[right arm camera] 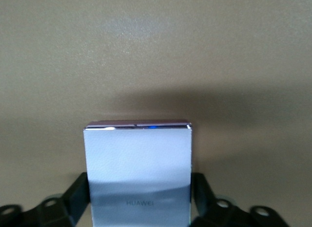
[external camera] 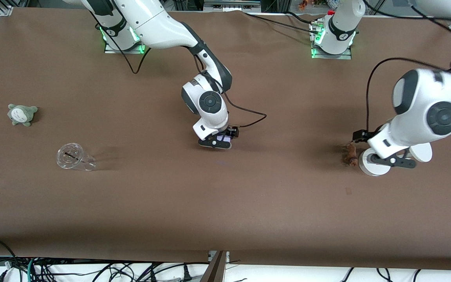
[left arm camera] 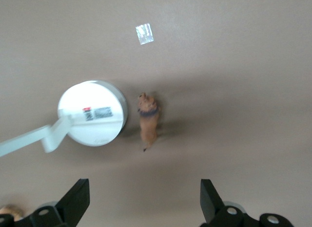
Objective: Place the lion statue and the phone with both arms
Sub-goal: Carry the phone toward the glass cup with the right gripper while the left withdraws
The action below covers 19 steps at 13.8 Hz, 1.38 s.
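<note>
Brown cloth covers the whole table (external camera: 225, 203), with a grey-green plush (external camera: 22, 114) and a clear cup (external camera: 75, 157) lying idle toward the right arm's end. Mid-table, the right gripper (external camera: 218, 140) hangs low, fingers clamped against the phone (right arm camera: 138, 173) on both sides, seemingly for carrying. Toward the left arm's end, the left gripper (left arm camera: 141, 200) hovers spread wide over the lion statue (left arm camera: 148, 121), which lies free on the cloth just beside a white round stand (left arm camera: 92, 113).

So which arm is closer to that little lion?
The left. Its open gripper is right over the lion, which lies beside the white stand. The right gripper holds the phone mid-table.
</note>
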Each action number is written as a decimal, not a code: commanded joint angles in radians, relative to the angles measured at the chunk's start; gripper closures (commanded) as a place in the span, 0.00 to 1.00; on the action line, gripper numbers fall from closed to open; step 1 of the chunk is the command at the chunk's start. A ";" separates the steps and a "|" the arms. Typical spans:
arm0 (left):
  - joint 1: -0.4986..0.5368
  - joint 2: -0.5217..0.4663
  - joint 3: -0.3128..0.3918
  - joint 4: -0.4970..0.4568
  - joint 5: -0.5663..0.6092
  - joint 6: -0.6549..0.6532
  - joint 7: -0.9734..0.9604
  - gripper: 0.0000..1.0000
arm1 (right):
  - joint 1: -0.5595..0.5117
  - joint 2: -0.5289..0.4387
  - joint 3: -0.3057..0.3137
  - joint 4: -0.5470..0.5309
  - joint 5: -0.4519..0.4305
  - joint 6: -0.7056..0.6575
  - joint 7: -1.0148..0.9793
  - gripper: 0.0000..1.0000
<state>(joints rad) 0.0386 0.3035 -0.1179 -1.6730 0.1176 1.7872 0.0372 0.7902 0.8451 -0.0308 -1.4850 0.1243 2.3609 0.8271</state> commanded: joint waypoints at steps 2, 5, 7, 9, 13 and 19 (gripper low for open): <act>0.003 -0.096 -0.011 0.145 0.008 -0.166 0.013 0.00 | 0.003 0.005 -0.009 0.025 -0.015 0.000 -0.002 0.60; 0.001 -0.103 -0.009 0.261 0.017 -0.193 -0.002 0.00 | -0.008 -0.034 -0.044 0.032 -0.015 -0.020 -0.029 0.60; 0.004 -0.093 -0.005 0.282 0.020 -0.238 -0.002 0.00 | -0.044 -0.061 -0.049 0.038 -0.014 -0.087 -0.104 0.60; 0.004 -0.089 0.001 0.282 0.030 -0.249 -0.003 0.00 | -0.112 -0.106 -0.050 0.038 -0.005 -0.178 -0.227 0.60; 0.027 -0.098 0.004 0.294 0.016 -0.255 0.001 0.00 | -0.248 -0.155 -0.079 0.035 -0.014 -0.334 -0.420 0.60; -0.040 -0.251 0.075 0.112 -0.041 -0.153 -0.003 0.00 | -0.304 -0.161 -0.247 -0.023 0.001 -0.404 -0.692 0.61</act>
<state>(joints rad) 0.0683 0.1591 -0.0981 -1.4273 0.0895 1.5687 0.0347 0.5054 0.7033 -0.2641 -1.4653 0.1231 1.9629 0.1892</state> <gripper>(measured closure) 0.000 0.167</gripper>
